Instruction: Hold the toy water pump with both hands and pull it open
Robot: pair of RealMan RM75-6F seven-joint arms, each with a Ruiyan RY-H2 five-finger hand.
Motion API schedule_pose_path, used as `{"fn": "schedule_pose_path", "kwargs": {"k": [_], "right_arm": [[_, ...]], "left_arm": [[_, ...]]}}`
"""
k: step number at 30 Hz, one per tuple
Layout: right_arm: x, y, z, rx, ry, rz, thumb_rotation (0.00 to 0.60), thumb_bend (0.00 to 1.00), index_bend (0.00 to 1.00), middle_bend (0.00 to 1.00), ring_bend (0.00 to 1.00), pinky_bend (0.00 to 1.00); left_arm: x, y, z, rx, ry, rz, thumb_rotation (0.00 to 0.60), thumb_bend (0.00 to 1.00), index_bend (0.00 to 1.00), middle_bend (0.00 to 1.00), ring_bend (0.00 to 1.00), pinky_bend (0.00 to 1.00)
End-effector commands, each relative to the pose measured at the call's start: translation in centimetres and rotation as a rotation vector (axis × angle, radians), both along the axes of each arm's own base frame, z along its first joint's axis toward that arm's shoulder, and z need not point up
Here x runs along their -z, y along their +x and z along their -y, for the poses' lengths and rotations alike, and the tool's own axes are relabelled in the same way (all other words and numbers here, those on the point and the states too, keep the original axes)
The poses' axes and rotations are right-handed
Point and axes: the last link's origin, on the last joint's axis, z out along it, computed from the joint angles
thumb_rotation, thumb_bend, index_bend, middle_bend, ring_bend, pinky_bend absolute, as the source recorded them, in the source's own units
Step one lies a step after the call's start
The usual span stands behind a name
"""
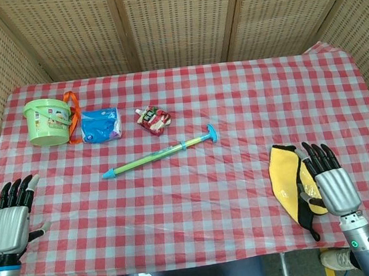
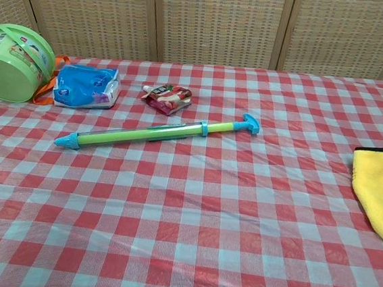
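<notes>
- The toy water pump lies flat on the table near its middle, slanted, with the blue T-handle toward the far right and the blue nozzle tip toward the near left.
- No hand touches it; it lies well apart from both, between them and farther from the near edge.
- The left hand hangs at the near left corner, palm down, fingers apart and straight, holding nothing. The pump's nozzle end is the nearer part to it, off to its right and farther in.
- The right hand hangs at the near right edge, fingers spread and pointing toward the far edge, holding nothing. It sits partly over a yellow cloth with a black rim. The pump's handle lies up and left of it.
- Neither hand shows in the chest view; the pump and the cloth's edge do.
- Bare checked tablecloth runs along the near edge between the two hands and all round the pump.
- By the far left corner stand a green bucket with an orange strap, a blue packet just beside it, and a small red pouch a little farther right, near the pump's middle but apart from it.
</notes>
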Motion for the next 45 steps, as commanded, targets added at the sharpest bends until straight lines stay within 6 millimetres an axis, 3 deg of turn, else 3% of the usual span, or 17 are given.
{"fn": "schedule_pose_path", "kwargs": {"k": [1,30,32,35,37,42,45], "right_arm": [[0.0,0.0,0.0,0.002,0.001,-0.001,0.6,0.13,0.04,0.0,0.0,0.0],[0.3,0.0,0.2,-0.002,0.012,0.008,0.6,0.13,0.04,0.0,0.0,0.0],[0.2,0.2,0.4,-0.011,0.009,0.016,0.6,0.13,0.06,0.0,0.0,0.0],[0.1,1.8,2.6,-0.059,0.0,0.001,0.6,0.13,0.08,0.01,0.0,0.02],[0.0,2.7,3.9,-0.078,-0.009,-0.014,0.6,0.13,0.1,0.07,0.05,0.09],[0.1,5.4,7.3,-0.114,-0.015,-0.034,0.6,0.12,0.14,0.47,0.44,0.37],[0.6,6.9,9.5,-0.12,-0.009,-0.06,0.6,0.12,0.17,0.63,0.61,0.47]], "left_arm": [[0.0,0.0,0.0,0.0,-0.002,-0.001,0.6,0.04,0.0,0.0,0.0,0.0],[-0.1,0.5,0.1,0.022,0.0,0.01,0.6,0.04,0.0,0.0,0.0,0.0],[-0.1,0.5,0.1,0.021,0.004,0.013,0.6,0.04,0.0,0.0,0.0,0.0],[-0.1,0.5,-0.1,0.019,0.001,0.013,0.6,0.04,0.0,0.0,0.0,0.0],[0.0,0.4,-0.2,0.017,0.0,0.012,0.6,0.04,0.0,0.0,0.0,0.0],[0.3,0.2,-0.6,0.003,-0.013,0.015,0.6,0.04,0.0,0.0,0.0,0.0],[0.4,0.0,-0.8,-0.01,-0.019,0.015,0.6,0.04,0.0,0.0,0.0,0.0]]}}
